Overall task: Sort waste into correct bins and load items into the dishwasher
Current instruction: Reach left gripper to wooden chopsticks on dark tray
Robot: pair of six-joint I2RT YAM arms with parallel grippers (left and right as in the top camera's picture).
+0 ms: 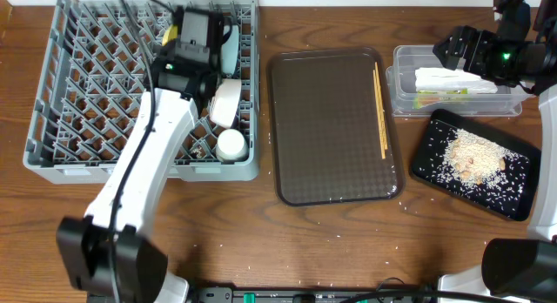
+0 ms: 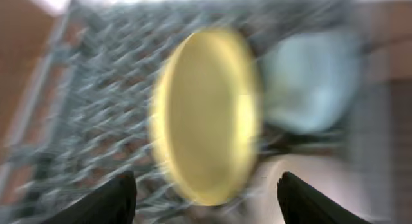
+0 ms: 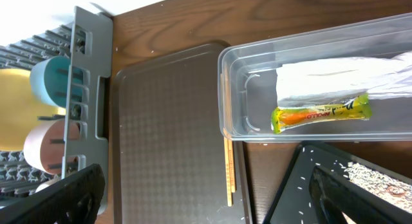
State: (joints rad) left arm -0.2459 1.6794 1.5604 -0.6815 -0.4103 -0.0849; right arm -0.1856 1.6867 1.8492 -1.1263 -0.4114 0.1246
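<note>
The grey rack [image 1: 52, 138] holds the yellow plate [image 2: 206, 114] on edge, the light blue bowl [image 1: 231, 43], the white bowl [image 1: 224, 103] and the white cup [image 1: 231, 144]. My left gripper [image 1: 202, 29] hovers over the rack's far part; its view is blurred, and its fingers [image 2: 206, 198] are open and empty just above the plate. The chopsticks [image 1: 380, 107] lie on the brown tray [image 1: 331, 129]. The clear tub [image 1: 402, 85] holds the white wrapper [image 3: 335, 79] and sachet [image 3: 322, 113]. The black tray [image 1: 513, 194] holds rice [image 1: 474, 159]. My right gripper [image 1: 452, 49] is open and empty above the tub.
Loose rice grains lie on the wooden table round the black tray and near the front edge [image 1: 261, 266]. In the right wrist view the rack's wall [image 3: 90, 89] stands left of the brown tray [image 3: 167, 134], with the chopsticks [image 3: 228, 179] at its right rim.
</note>
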